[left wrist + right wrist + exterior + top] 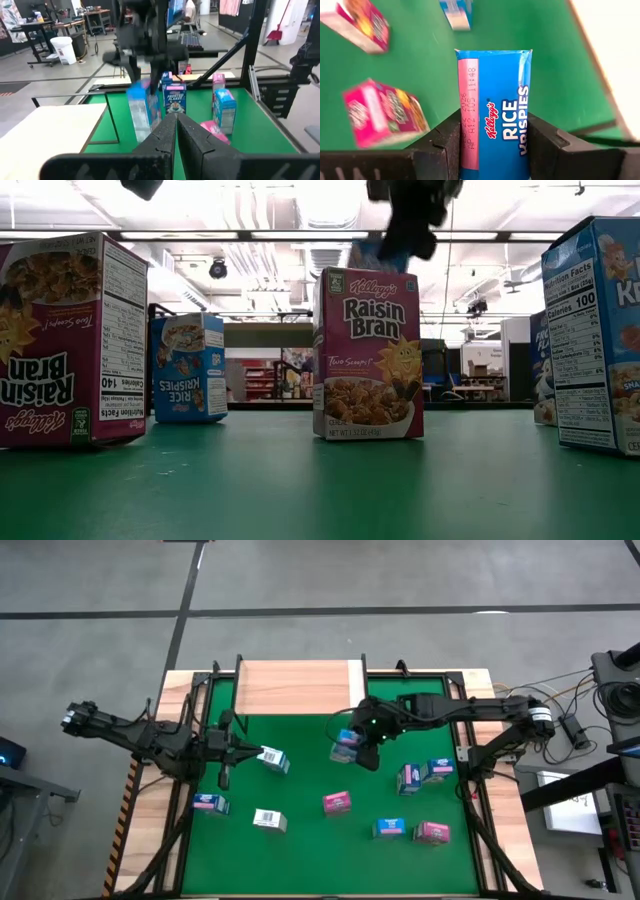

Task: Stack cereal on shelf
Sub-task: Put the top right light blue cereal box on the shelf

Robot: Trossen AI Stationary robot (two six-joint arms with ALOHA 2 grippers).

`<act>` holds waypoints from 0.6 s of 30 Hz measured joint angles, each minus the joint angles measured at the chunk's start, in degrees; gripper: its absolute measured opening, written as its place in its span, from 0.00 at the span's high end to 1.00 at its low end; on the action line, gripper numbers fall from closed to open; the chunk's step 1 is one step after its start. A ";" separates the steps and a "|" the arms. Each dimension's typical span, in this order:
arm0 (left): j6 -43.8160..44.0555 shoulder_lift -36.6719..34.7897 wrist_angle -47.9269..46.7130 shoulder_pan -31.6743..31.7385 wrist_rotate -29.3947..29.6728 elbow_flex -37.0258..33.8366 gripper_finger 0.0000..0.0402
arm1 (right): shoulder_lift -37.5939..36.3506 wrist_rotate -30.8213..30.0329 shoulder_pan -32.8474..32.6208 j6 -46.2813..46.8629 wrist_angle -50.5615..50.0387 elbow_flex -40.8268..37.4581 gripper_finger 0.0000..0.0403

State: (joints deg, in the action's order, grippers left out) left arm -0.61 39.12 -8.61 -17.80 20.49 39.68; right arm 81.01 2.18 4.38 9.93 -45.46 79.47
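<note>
Grey concrete floor (400,575) around the bench, dark seam lines crossing it. Low view: open hall with an exposed ceiling, rows of strip lights (250,235), ducting, a dark round fixture (217,268) hanging down. Far end has red shelving (262,380) and desks. Left wrist view: white bin (65,49) beside a dark workbench (47,30), red broom (277,22) leaning by a white pillar, keyboard (192,41) on a desk further back.
</note>
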 joint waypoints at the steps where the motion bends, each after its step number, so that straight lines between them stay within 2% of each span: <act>1: -0.14 -0.01 -0.58 0.00 0.00 0.00 1.00 | 0.00 0.01 0.00 -0.03 -0.10 1.24 0.62; 9: -0.45 0.29 -1.39 0.00 0.07 0.00 1.00 | 2.33 -0.11 1.37 -3.50 -1.18 11.24 0.62; 18: -0.65 -0.81 -1.26 0.00 0.13 0.00 1.00 | 14.51 -0.22 6.52 -13.01 -13.31 30.07 0.62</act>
State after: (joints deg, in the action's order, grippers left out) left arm -1.26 38.32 -9.87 -17.80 20.62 39.68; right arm 95.53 1.96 10.90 -3.07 -58.77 109.53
